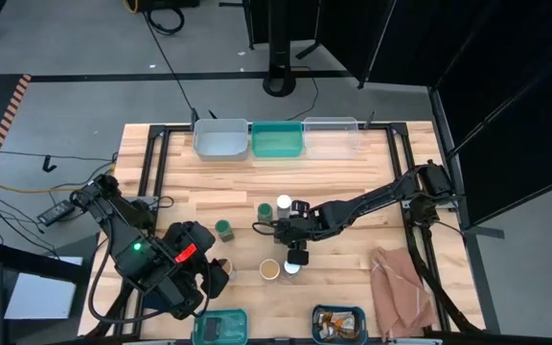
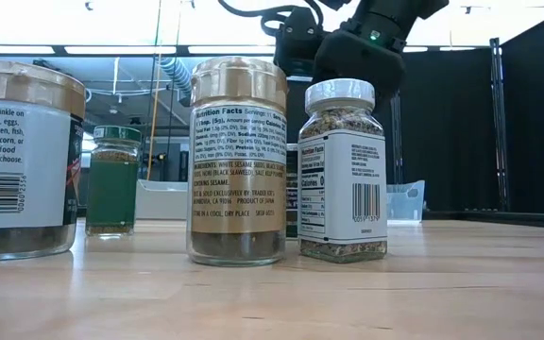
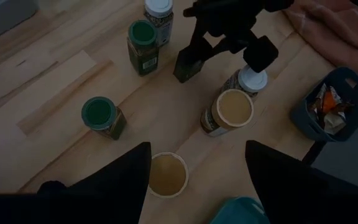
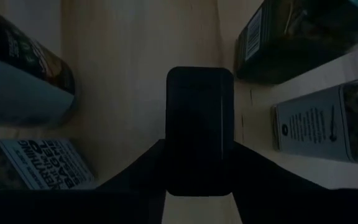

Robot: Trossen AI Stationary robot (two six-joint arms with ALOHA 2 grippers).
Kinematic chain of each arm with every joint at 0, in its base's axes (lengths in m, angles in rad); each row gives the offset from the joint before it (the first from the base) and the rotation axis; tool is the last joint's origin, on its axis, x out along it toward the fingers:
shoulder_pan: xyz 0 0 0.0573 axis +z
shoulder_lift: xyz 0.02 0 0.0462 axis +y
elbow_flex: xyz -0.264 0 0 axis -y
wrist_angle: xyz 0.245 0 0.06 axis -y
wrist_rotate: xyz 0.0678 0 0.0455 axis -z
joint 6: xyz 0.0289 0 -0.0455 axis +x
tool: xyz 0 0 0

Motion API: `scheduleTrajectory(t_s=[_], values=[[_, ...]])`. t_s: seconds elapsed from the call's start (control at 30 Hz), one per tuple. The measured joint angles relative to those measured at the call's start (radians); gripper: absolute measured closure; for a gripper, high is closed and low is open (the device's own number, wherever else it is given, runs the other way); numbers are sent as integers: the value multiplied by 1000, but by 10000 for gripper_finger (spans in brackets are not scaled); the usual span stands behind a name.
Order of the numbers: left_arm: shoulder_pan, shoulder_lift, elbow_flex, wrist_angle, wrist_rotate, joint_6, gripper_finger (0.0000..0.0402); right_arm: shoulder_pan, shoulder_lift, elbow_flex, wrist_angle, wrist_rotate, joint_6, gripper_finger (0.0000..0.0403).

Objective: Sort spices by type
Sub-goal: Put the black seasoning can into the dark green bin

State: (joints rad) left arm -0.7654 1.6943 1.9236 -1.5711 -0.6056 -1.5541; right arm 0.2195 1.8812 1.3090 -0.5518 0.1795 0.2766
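Six jars stand upright on their bases mid-table: two green-topped (image 1: 264, 209) (image 1: 223, 228), two white-topped (image 1: 284, 203) (image 1: 292, 266) and two tan-topped (image 1: 269, 269) (image 3: 168, 174). My right gripper (image 1: 274, 230) reaches in from the table's right among the jars and is shut on a small dark box (image 4: 199, 130). My left gripper (image 3: 197, 186) hangs open at the near left, above the nearer tan-topped jar, touching nothing. A second dark box lies in the teal bin (image 1: 220, 328), and the brown packets lie in the blue bin (image 1: 338, 323). My right gripper pinches the small dark box between its two fingers, one on each long side near the box's upper end (image 4: 199, 180). The fingers come from above, slanting down from the table's right. The box (image 3: 187, 67) hangs tilted below them; whether its lower end touches the table I cannot tell.
Three bins line the far edge: grey-blue (image 1: 221, 139), green (image 1: 277, 140), clear (image 1: 332, 137). A pinkish-brown cloth (image 1: 401, 287) lies at the near right. Jars stand close on both sides of the held box. Bare wood lies between the jars and the far bins.
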Motion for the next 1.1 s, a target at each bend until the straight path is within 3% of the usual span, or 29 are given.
scheduleTrajectory(t_s=[0.33, 0.57, 0.9, 1.1], values=[[7, 0, 0, 0, -8, 31, 136, 0, -10, 0, -12, 17, 5, 262], [13, 0, 0, 0, -34, 69, 136, -21, -122, 0, -6, 30, -10, 262], [156, -56, 0, 11, -86, 370, 136, -49, -260, 0, -4, 66, -18, 262], [234, -99, 0, 143, -138, 587, 136, -44, -287, 0, -3, 95, -18, 262]])
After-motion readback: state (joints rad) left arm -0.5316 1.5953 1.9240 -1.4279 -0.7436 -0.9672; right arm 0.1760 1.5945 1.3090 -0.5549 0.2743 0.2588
